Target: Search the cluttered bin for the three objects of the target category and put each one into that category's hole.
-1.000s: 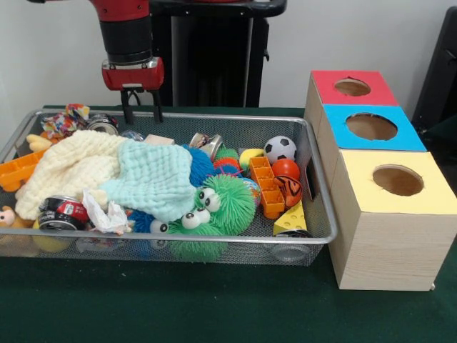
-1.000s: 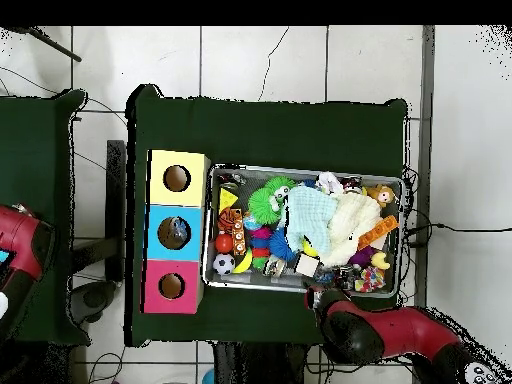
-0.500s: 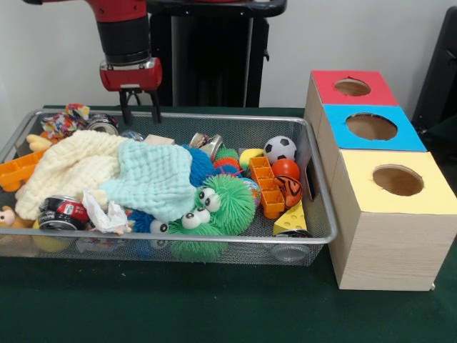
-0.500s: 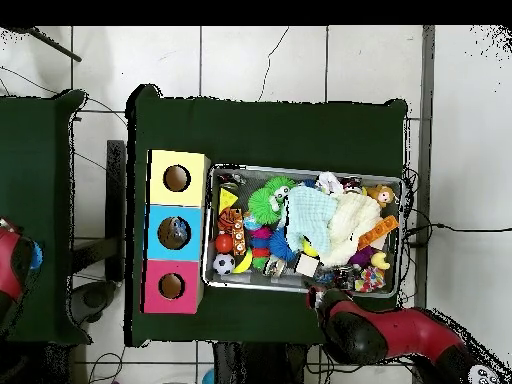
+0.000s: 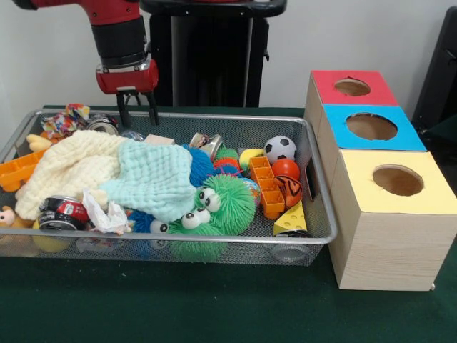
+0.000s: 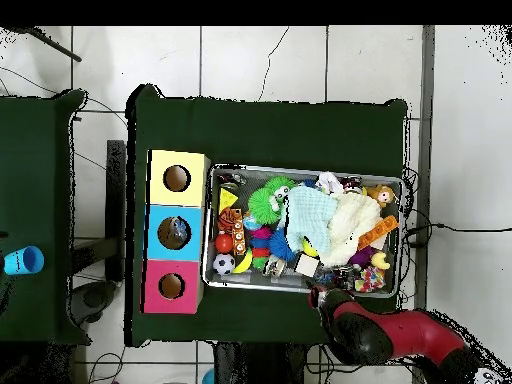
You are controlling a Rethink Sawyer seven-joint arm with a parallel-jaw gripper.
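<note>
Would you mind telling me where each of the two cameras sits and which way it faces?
Front view: sits across the table, facing the robot; looks at the mesh bin and the three-hole box; the red arm and the gripper, fingers apart, hang over the bin's far edge.
Overhead view: sits above, looking straight down; the arm enters from the bottom.
Both show bin, box, soccer ball.

Gripper (image 5: 137, 109) open, empty, above bin (image 5: 214, 239) far-left edge; cloths (image 5: 114, 171), green fuzzy toy (image 5: 221, 204), soccer ball (image 5: 280, 148) inside.

Cluttered wire bin (image 5: 314, 179) beside 3-hole box (image 5: 385, 214).
</note>
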